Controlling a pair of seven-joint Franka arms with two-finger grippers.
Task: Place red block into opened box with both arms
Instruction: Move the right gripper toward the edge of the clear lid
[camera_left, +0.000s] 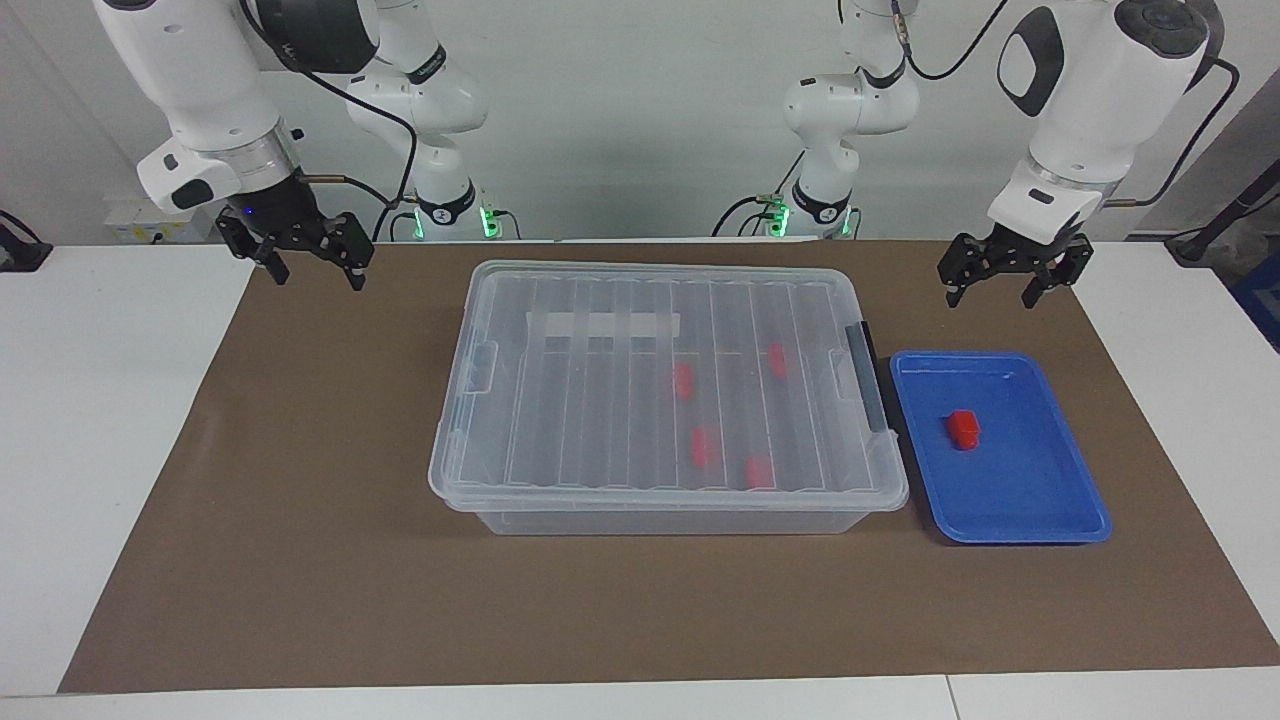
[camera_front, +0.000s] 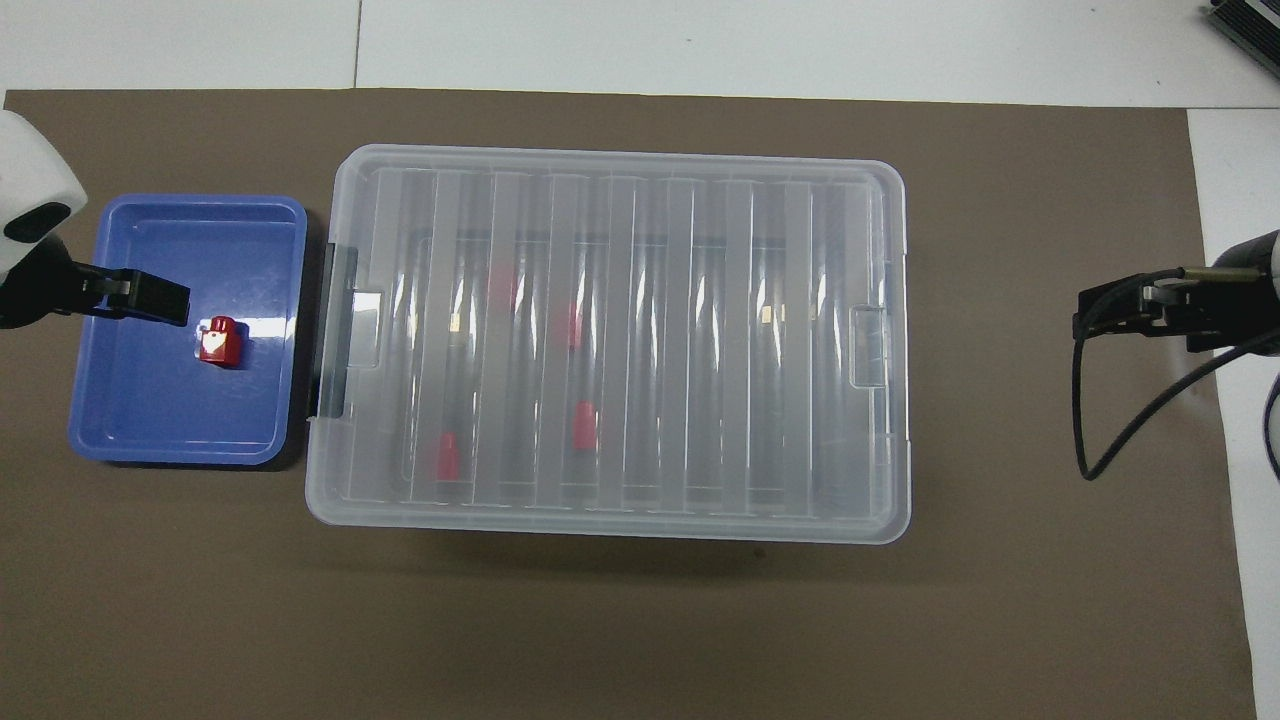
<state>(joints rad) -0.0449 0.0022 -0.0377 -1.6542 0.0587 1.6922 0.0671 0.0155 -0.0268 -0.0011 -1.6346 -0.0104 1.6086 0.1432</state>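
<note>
Four red blocks blur beneath the box's ribbed lid; left gripper and right gripper hang open, empty.

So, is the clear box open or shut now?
Shut: the ribbed lid lies flat over the box, covering four red blocks inside. A dark latch sits at its end beside the blue tray.

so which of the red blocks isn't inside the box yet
The red block on the blue tray, toward the left arm's end of the table. The other four lie inside the closed clear box, seen through its lid.
</note>
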